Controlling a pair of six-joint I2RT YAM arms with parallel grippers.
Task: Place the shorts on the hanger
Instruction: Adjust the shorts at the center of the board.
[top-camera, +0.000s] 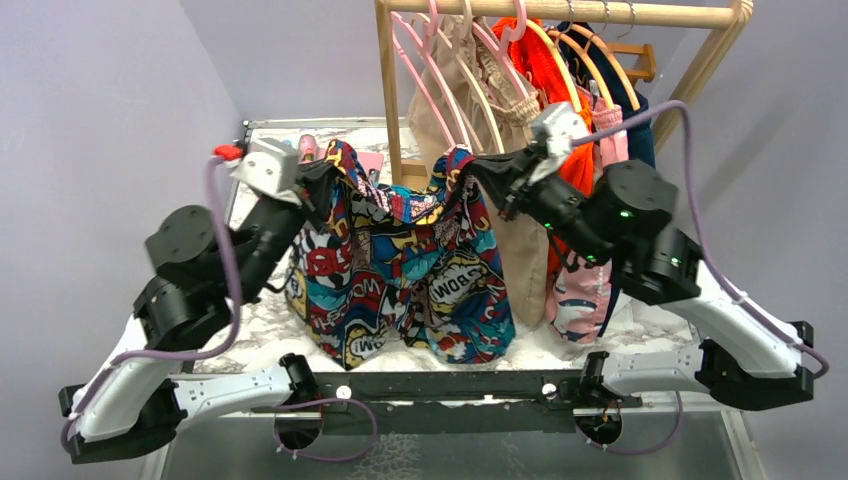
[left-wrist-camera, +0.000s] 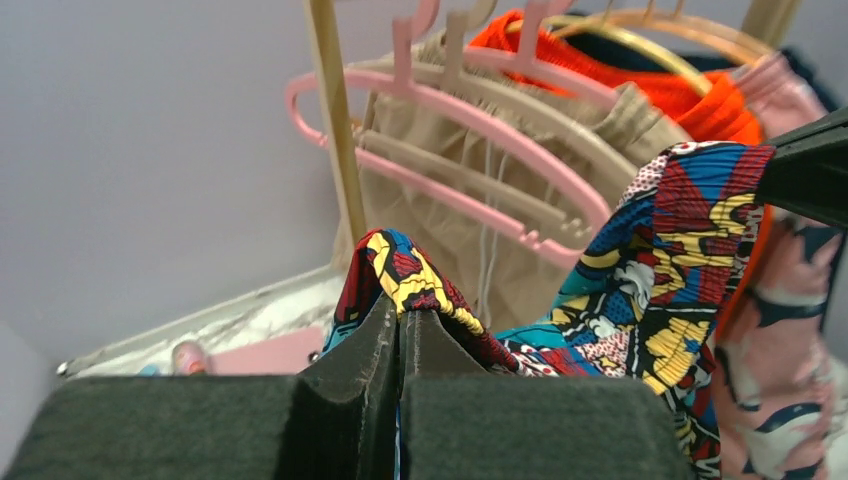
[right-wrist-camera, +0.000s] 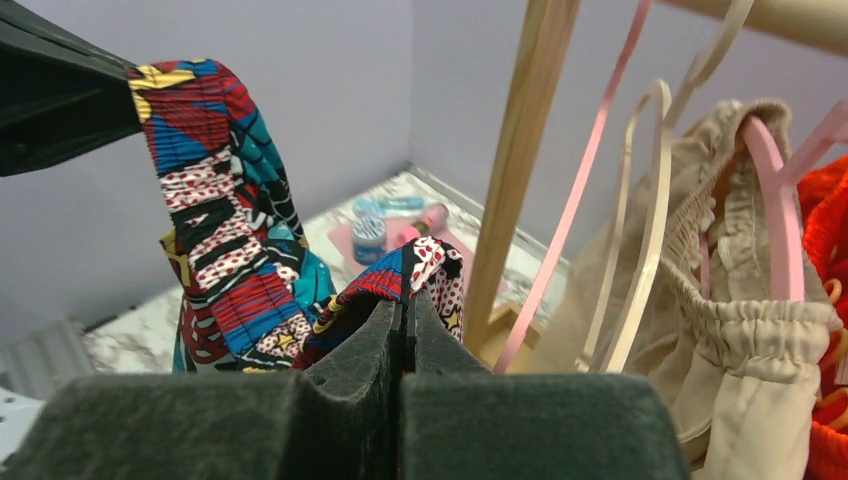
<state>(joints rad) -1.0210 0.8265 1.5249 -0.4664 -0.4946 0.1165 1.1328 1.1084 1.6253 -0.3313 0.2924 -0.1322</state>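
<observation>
You have the shorts (top-camera: 400, 280) pinched at both ends of the waistband. The left gripper (left-wrist-camera: 400, 312) is shut on one corner and the right gripper (right-wrist-camera: 405, 305) on the other, each with only a small fold of fabric between its pads. That thin bite is your first risk: pull the two arms further apart and a corner may slip out, leaving the garment swinging from one side. The shorts hang in the air above the table (top-camera: 545, 350), in front of the rack post (top-camera: 388, 90), waist up and legs pointing down, with the hems low near the marble (whether they touch it you cannot tell from above). The waistband runs left to right between your grippers and sags in the middle, so the long axis lies across the table, roughly parallel to the rail. The hanger (right-wrist-camera: 650, 240) hangs on that rail, packed between pink hangers (top-camera: 415, 60) and the beige shorts (top-camera: 470, 110), just beside your right wrist. With both grippers busy, nothing is free to steady it. Push in and you will likely snag a pink hanger or the beige cloth, or knock the cream one askew. The slack middle may also bunch rather than drape over the bar.
</observation>
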